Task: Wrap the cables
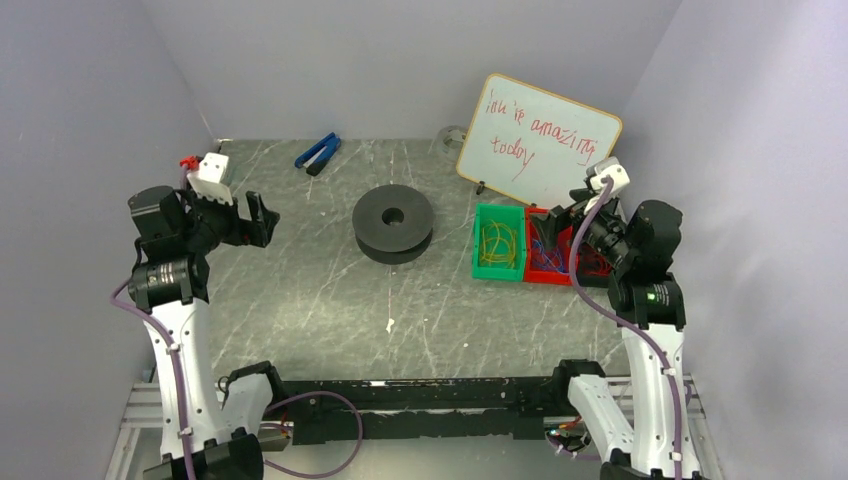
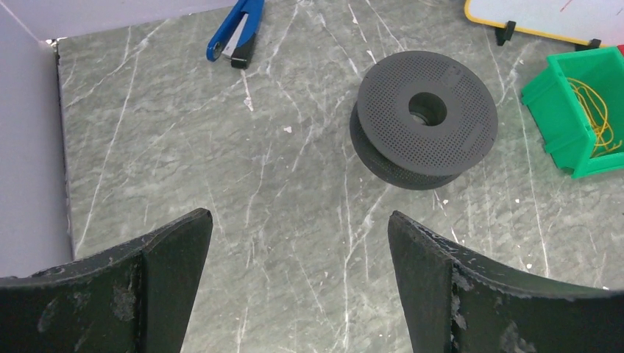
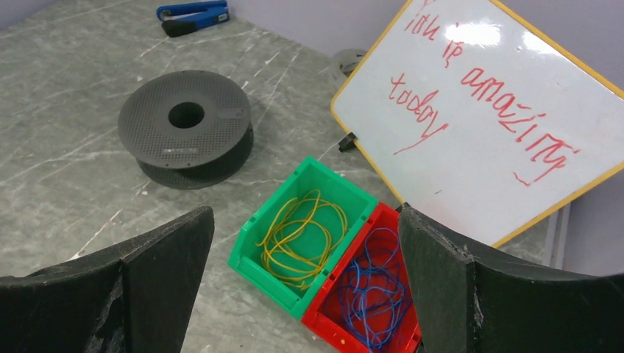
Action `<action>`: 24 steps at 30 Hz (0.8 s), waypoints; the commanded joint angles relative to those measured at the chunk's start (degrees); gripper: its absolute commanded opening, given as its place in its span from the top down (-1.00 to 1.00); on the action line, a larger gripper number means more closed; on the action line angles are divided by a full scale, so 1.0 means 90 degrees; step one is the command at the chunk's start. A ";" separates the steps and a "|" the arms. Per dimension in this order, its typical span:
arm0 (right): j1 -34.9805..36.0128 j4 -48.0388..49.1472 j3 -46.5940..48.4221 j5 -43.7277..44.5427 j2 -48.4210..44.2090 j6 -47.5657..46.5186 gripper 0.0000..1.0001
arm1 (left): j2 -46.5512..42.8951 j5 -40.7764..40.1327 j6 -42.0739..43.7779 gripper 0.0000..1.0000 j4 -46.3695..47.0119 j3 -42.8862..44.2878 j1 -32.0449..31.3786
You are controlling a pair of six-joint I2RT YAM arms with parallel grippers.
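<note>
The cables [image 3: 302,235] are thin yellow wire lying in loose loops inside a green bin [image 3: 250,254], right of centre on the table [image 1: 497,243]. A black spool [image 1: 393,222] lies flat at the table's middle, with nothing wound on it [image 2: 427,118]. My left gripper [image 2: 299,215] [image 1: 262,222] hangs open over bare table, left of the spool. My right gripper [image 3: 305,209] is open above the two bins, nothing between its fingers [image 1: 560,232].
A red bin [image 3: 335,323] of blue wires [image 3: 368,287] touches the green bin's right side. A whiteboard [image 1: 538,140] leans behind the bins. A blue-and-black hand tool [image 1: 318,153] lies at the back left. Grey walls close in three sides.
</note>
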 commanded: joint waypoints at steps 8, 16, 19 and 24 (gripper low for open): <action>0.0126 0.0450 -0.0151 -0.0480 0.0212 -0.0190 -0.98 | 0.0186 0.0841 0.0482 -0.89 -0.0142 0.0098 0.0030; 0.0220 0.0756 -0.0406 -0.0284 0.0639 -0.0152 -0.98 | 0.0359 0.1202 0.0530 -0.89 -0.0299 0.0155 0.0022; 0.0216 0.0947 -0.0549 -0.0181 0.0939 -0.0074 -0.98 | 0.0496 0.1290 0.0509 -0.89 -0.0294 0.0171 -0.0008; 0.0216 0.1260 -0.0806 0.0030 0.1321 -0.0053 -0.98 | 0.0750 0.0898 0.0547 -0.89 -0.0242 0.0177 -0.0424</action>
